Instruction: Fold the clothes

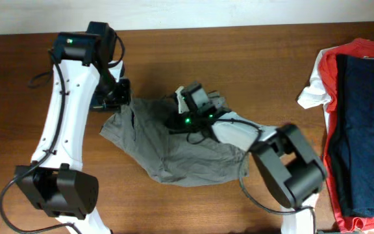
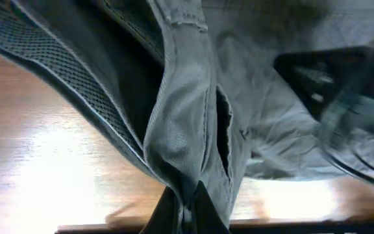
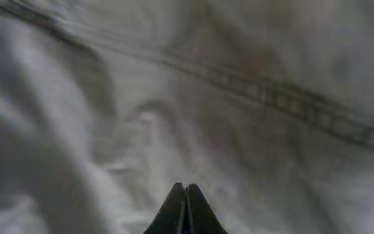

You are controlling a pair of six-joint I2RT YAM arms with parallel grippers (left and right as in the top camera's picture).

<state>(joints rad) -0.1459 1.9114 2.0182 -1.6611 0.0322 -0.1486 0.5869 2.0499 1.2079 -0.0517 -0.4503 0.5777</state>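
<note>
Both end effectors are seen closed: the left end effector [image 2: 186, 211] is clamped on a bunched fold of the clothes [image 2: 180, 130] beside the pocket slit [image 2: 223, 136], while the right end effector [image 3: 184, 209] is pressed tip-first against the fabric, and whether cloth is pinched there cannot be told. The clothes are spread crumpled on the middle of the worktop [image 1: 252, 58], well apart from the stacked garments [image 1: 362, 117] at its right edge.

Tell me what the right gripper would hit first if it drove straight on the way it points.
The grey-olive garment: its cloth fills the wrist view straight ahead of the right gripper, whose fingers are shut. How near the cloth lies is hard to judge.
</note>
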